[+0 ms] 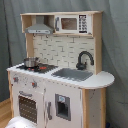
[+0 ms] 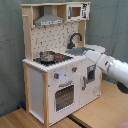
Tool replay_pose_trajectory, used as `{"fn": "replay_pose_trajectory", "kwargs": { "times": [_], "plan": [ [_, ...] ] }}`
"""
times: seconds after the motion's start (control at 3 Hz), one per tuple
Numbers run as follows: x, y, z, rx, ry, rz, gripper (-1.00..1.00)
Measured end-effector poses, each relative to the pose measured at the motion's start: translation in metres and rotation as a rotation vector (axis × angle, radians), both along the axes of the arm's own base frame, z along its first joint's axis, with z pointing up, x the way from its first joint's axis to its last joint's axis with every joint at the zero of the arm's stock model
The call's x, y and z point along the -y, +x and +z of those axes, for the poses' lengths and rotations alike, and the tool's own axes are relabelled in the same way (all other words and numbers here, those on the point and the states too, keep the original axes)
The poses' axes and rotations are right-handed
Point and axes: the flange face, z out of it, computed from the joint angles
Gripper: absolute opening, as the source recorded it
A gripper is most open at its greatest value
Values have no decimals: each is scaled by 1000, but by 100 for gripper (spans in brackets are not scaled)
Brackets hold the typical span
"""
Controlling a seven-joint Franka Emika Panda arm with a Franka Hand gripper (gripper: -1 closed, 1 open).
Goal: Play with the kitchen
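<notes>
The kitchen (image 2: 57,70) stands on the wooden floor (image 2: 95,112) against a grey curtain, and the arm (image 2: 111,66) reaches toward its sink-side front, apparently nearing a first touch; whether the hand is open or closed I cannot tell.

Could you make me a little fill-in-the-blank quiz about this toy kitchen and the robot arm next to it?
1. A small metal pot sits on the ____.
2. The faucet over the sink is coloured ____.
3. The microwave sits at the ____ of the kitchen.
4. In the second exterior view, the robot arm reaches in from the picture's ____ side.

Missing words: stove; black; top; right
</notes>
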Motion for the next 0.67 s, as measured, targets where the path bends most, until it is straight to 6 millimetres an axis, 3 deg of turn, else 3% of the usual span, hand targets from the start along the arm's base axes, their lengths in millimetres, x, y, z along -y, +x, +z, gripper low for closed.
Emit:
{"fn": "replay_pose_trajectory", "kwargs": {
  "times": [0.67],
  "plan": [
    [8, 11, 46, 13, -126, 4, 100]
  ]
}}
